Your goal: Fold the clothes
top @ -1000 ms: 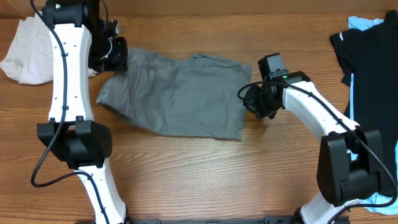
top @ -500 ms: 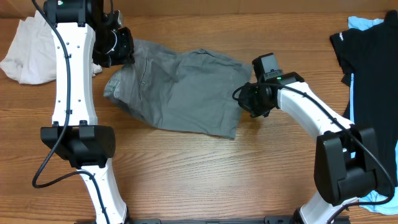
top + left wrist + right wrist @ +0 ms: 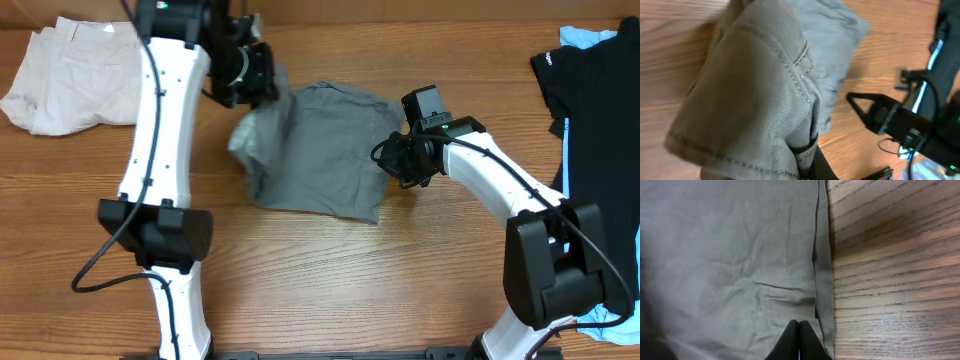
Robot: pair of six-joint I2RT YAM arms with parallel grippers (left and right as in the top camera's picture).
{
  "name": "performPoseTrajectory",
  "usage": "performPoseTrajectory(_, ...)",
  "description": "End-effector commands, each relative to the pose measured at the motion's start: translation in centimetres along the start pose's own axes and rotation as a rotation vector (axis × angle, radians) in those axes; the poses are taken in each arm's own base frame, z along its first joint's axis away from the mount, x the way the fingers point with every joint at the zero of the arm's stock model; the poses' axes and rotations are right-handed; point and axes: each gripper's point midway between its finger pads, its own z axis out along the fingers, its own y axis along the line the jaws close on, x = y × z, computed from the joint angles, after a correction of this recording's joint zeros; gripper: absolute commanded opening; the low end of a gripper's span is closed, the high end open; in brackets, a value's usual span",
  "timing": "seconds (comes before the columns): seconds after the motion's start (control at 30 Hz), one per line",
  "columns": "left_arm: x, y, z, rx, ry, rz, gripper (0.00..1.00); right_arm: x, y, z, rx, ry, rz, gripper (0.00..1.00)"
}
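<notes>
Just carried the left end of the grey shorts (image 3: 325, 150) up and rightward, left tool (image 3: 260, 82) clamped on the hem. Now bunched over the worktop (image 3: 330, 280) centre, right half lying flat. Resting at the right edge with the right tool (image 3: 400, 160), closed tip to tip. Looks mid-fold; needs laying across.

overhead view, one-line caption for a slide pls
Left gripper holds one end of the grey shorts raised; right gripper sits at the opposite edge.
</notes>
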Motion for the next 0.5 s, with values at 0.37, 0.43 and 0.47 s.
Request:
performPoseTrajectory(0.37, 1.3, -8.7, 2.4, 0.08, -0.046, 0.192, 0.04, 0.5, -1.1, 2.6, 0.031, 0.057, 0.031, 0.04)
performPoseTrajectory(0.43, 1.6, -9.0, 2.8, 0.066, -0.043, 0.22, 0.04, 0.5, -1.2, 2.6, 0.033, 0.057, 0.05, 0.05)
performPoseTrajectory(0.47, 1.8, -9.2, 3.1, 0.066, -0.038, 0.247, 0.04, 0.4, -1.3, 2.5, 0.034, 0.057, 0.056, 0.05)
